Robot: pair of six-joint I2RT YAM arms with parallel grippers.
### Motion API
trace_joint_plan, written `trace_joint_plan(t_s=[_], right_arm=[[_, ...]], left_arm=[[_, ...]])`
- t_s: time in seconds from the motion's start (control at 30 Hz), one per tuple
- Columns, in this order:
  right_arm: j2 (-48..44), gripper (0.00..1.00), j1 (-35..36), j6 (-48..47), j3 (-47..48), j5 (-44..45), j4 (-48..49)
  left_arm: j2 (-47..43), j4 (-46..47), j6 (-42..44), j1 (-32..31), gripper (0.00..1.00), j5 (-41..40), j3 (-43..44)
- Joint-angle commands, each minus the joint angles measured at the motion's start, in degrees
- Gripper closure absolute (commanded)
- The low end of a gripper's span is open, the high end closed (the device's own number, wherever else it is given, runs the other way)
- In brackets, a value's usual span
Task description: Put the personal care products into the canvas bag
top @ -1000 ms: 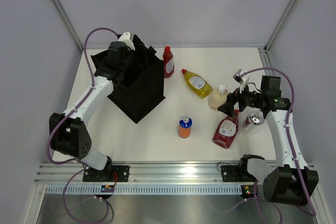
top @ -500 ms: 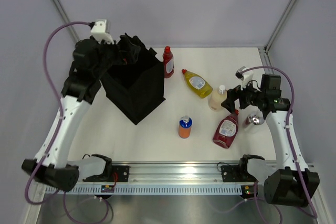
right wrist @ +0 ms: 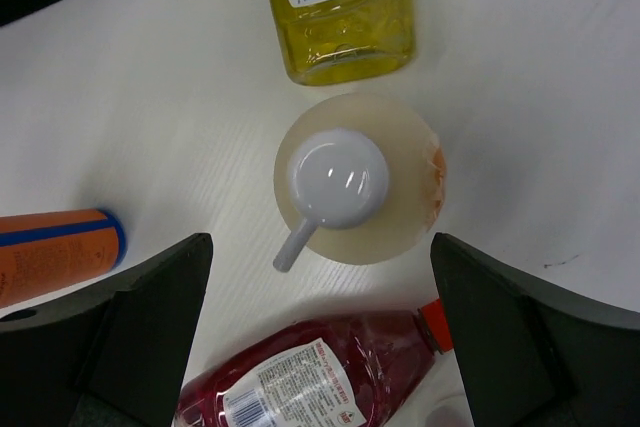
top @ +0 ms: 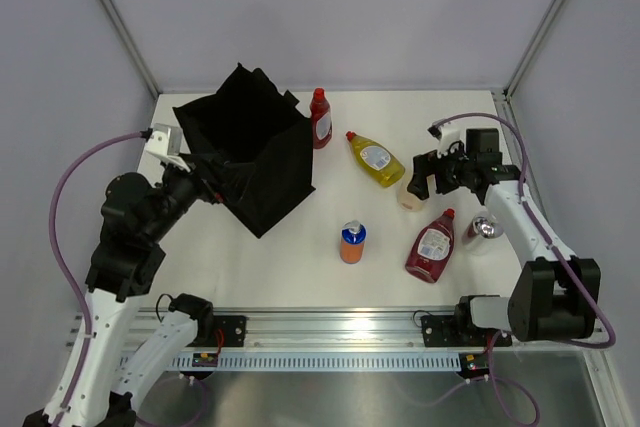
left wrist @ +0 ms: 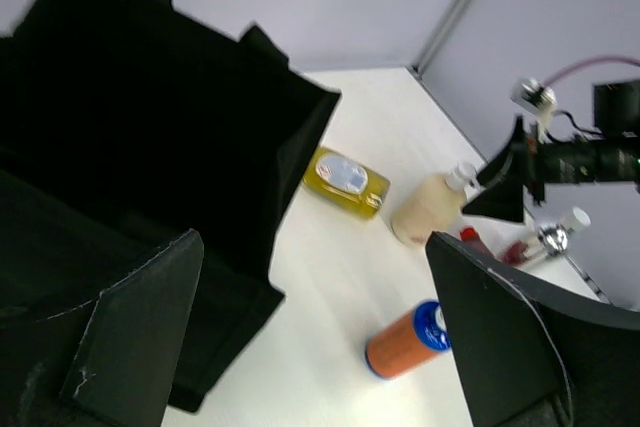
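Observation:
The canvas bag (top: 262, 162) stands open at the back left; it fills the left of the left wrist view (left wrist: 150, 167). My left gripper (top: 208, 179) is open and empty, high by the bag's near-left side (left wrist: 320, 347). My right gripper (top: 425, 175) is open, hovering over the upright cream bottle (top: 410, 197), whose white cap shows between the fingers (right wrist: 338, 179). The yellow bottle (top: 374, 159) lies beside it. The maroon bottle (top: 431, 245) lies to the front. The orange bottle (top: 352, 242) is mid-table. The small red bottle (top: 320, 117) stands by the bag. The silvery can (top: 483, 229) is at the right.
Metal frame posts (top: 540, 22) rise at the back corners and grey walls close the table in. The aluminium rail (top: 330, 332) with both arm bases runs along the near edge. The right arm's cable (top: 505, 132) loops above its wrist.
My left arm has swung off the bag's top, up and to the near left of the bag. My right gripper has moved down over the cream bottle.

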Motion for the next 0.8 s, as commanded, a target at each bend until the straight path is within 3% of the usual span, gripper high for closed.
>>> trace_joint_plan(t_s=[0.0,0.43,0.57,0.7,0.77], right_arm=[[3.22,0.01,2.06,1.09,3.07,1.58,3.31],[11.31,0.00,3.47,2.67,3.86,7.37,7.53],[11.50,0.00,3.47,2.06,3.42,9.23,7.97],[11.14,0.01,3.47,0.30,3.51,7.30,6.92],[10.79,0.11,3.47,-0.76,3.77,5.89,6.04]], left_arm=[[-4.08,1.43,-3.17,-0.21,0.01,6.18,-3.16],[-6.73,7.12,-8.26,-0.21,0.01,20.42,-10.98],[-5.33,9.60,-9.85,-0.74,0.01,21.57,-12.57],[-2.26,11.97,-11.25,-5.55,0.01,20.78,-12.66],[-1.02,12.15,-10.64,-8.28,0.01,18.15,-12.05]])
